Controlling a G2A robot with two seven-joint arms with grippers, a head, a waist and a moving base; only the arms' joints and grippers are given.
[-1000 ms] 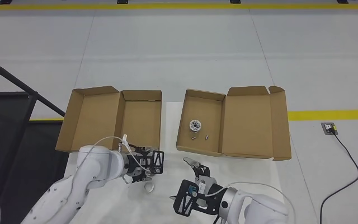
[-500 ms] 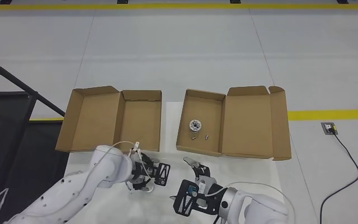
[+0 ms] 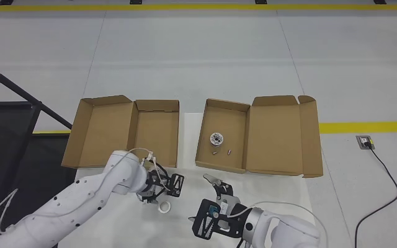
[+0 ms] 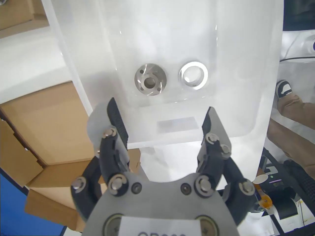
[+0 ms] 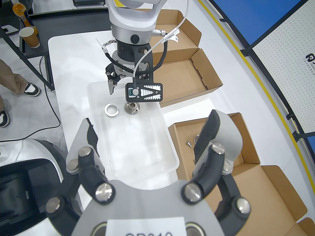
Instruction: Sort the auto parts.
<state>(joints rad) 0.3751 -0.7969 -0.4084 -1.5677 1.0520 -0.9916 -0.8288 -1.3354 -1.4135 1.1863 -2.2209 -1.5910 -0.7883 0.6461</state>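
Since half a second ago your left gripper (image 4: pixel 162 109) has pulled back a little toward the left box, and the ring now shows clear of it in the top view; the right arm has kept its place.

The left gripper's fingers stand wide apart with nothing between them. It hangs over one end of a clear plastic tray (image 5: pixel 169 148). Just past its fingertips two metal parts lie on the tray floor side by side, not touching: a flanged hub (image 4: pixel 150 79) with small holes in its rim, and a plain ring (image 4: pixel 193 75). The hub is more in line with one finger, the ring with the other.

Your right gripper (image 5: pixel 151 124) is also spread wide and empty, above the tray's other end, well apart from both parts.

The tray sits on a white table (image 3: pixel 189 142). On the table beyond the tray are two open cardboard boxes, lids folded flat. The left box (image 3: pixel 155 133) is close to the left gripper. The right box (image 3: pixel 223 124) holds a round toothed part (image 3: pixel 216 137) and two small bolts (image 3: pixel 229 150).

Around the table you have grey floor with a yellow line (image 3: pixel 360 127), blue and white panels, and a dark side stand carrying a bottle (image 5: pixel 19 10) and a paper cup (image 5: pixel 29 36).
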